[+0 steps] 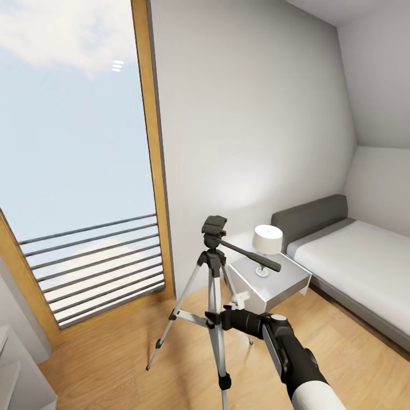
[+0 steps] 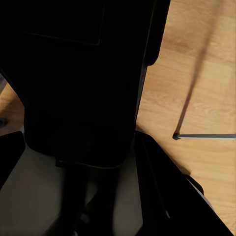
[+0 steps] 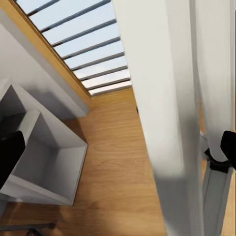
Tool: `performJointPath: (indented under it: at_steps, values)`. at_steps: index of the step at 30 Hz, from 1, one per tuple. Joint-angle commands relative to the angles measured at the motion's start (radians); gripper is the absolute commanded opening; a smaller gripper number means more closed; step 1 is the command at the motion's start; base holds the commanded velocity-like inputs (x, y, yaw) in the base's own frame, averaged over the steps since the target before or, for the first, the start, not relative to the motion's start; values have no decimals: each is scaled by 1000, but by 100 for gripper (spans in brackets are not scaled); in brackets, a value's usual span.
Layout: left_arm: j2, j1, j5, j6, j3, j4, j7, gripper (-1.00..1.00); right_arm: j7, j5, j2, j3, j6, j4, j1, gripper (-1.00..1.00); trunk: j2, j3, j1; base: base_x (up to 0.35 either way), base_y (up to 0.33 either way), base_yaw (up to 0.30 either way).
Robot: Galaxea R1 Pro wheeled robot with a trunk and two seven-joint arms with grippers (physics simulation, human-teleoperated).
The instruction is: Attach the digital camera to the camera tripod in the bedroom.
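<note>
The camera tripod [image 1: 214, 267] stands on the wood floor of the bedroom, between the window and the nightstand, its black head [image 1: 213, 228] bare and its pan handle [image 1: 254, 257] pointing right. My right gripper [image 1: 216, 319] reaches in at the brace level of the legs. In the right wrist view it [image 3: 118, 152] is open, its black fingertips [image 3: 10, 157] wide apart on either side of the silver legs [image 3: 162, 123]. The digital camera is out of view. The left wrist view is mostly dark robot body, so its gripper's state is unclear.
A grey nightstand [image 1: 285, 282] with a white lamp [image 1: 267, 239] stands right of the tripod, then the low bed [image 1: 353, 262]. The tall window [image 1: 80, 171] is on the left. A grey open shelf [image 3: 44, 162] sits low on the left.
</note>
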Motion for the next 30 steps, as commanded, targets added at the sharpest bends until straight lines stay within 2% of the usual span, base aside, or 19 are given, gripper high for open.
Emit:
performJointPath:
  at_steps: [1, 5, 12, 16, 20, 30]
  values:
    - [0, 0, 6, -2, -9, 0, 2, -100, 5, 10, 2, -6, -7, 6, 0, 100, -1, 0, 0, 0, 0, 0]
    - [0, 0, 5, -2, -9, 0, 2, -100, -20, 6, 5, -6, -51, 29, 0, 100, -1, 0, 0, 0, 0, 0]
    - [0, 0, 5, -2, -9, 0, 2, -100, -68, 2, 5, -7, -79, 41, 0, 100, -1, 0, 0, 0, 0, 0]
    - [-3, 2, 7, -4, -9, -1, 2, -100, -91, 25, -17, -12, -101, 64, -22, 100, -1, 0, 0, 0, 0, 0]
    - [-3, 2, 7, -4, -9, -1, 2, -100, -104, 44, -40, -15, -124, 63, -10, 100, -1, 0, 0, 0, 0, 0]
    - [-2, 1, 7, -3, -9, -1, 3, -100, -89, 44, -83, -10, -68, 7, -5, 100, -1, 0, 0, 0, 0, 0]
